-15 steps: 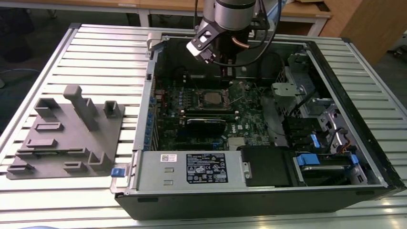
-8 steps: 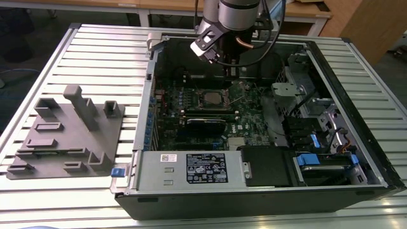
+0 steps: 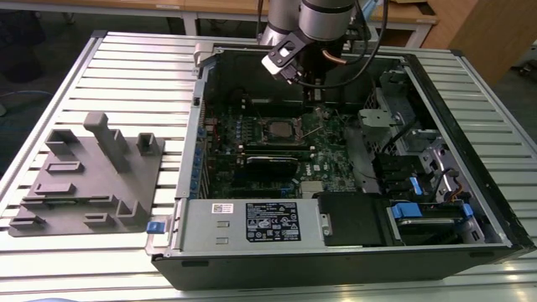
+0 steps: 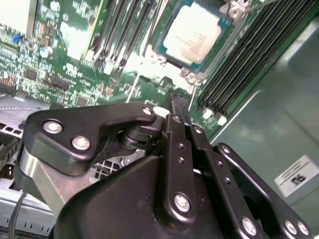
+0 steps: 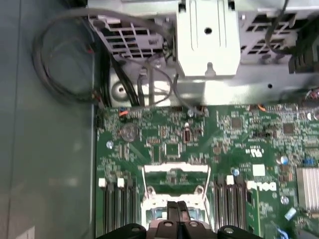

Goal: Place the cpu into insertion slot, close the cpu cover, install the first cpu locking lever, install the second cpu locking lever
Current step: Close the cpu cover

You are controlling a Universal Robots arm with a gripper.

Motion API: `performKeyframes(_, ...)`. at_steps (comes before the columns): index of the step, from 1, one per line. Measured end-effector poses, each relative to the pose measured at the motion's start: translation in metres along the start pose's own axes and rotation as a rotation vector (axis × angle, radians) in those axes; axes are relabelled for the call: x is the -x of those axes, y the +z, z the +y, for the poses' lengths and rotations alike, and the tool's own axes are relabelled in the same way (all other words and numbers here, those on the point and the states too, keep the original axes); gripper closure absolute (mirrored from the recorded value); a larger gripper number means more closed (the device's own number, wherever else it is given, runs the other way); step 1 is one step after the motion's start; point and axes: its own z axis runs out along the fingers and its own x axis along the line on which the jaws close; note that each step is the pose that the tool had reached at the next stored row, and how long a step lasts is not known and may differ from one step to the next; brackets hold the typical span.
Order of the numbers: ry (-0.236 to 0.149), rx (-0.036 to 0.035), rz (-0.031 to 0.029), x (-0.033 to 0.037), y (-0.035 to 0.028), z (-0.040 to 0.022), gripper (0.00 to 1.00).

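Fingers (image 4: 179,130) near cpu (image 4: 193,34) — memory slots (image 4: 239,64) alongside

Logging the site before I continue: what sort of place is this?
Likely a robotics lab or workshop: an open computer case sits on a slatted metal table, a grey parts fixture beside it, wooden desks behind.

cpu (image 4: 192,32) in insertion slot (image 3: 263,131) | slot on motherboard (image 3: 329,157) | hand (image 4: 178,105) above motherboard, near slot
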Motion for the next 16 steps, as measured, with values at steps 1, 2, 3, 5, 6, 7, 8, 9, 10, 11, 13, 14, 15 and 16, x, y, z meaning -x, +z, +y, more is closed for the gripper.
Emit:
performKeyframes(1, 0.0, 0.0, 0.0, -0.0001, 0.0002, 0.0025, 0.89)
performKeyframes(2, 0.0, 0.0, -0.0001, -0.0002, 0.0004, 0.0051, 0.89)
performKeyframes(3, 0.0, 0.0, -0.0002, -0.0003, 0.0006, 0.0078, 0.89)
performKeyframes(5, 0.0, -0.0001, -0.0002, -0.0006, 0.001, 0.0132, 0.89)
performKeyframes(6, 0.0, 0.0, 0.0, -0.0007, 0.0012, 0.0159, 0.89)
performKeyframes(7, 0.0, 0.0, 0.0, -0.0008, 0.0014, 0.0185, 0.89)
performKeyframes(8, 0.0, 0.0, 0.0001, -0.0009, 0.0017, 0.021, 0.89)
performKeyframes(9, 0.0, 0.0001, 0.0001, -0.001, 0.0019, 0.0233, 0.89)
performKeyframes(10, 0.0, 0.0, 0.0001, -0.0011, 0.002, 0.0253, 0.89)
performKeyframes(11, 0.0, 0.0, 0.0, -0.0012, 0.0021, 0.0274, 0.89)
performKeyframes(13, 0.0, 0.0, 0.0001, -0.0014, 0.0024, 0.0318, 0.89)
performKeyframes(14, 0.0, 0.0, 0.0, -0.0015, 0.0026, 0.0338, 0.89)
performKeyframes(15, 0.0, 0.0, 0.0, -0.0015, 0.0027, 0.0357, 0.89)
performKeyframes(16, 0.0, 0.0, 0.0, -0.0016, 0.0029, 0.0376, 0.89)
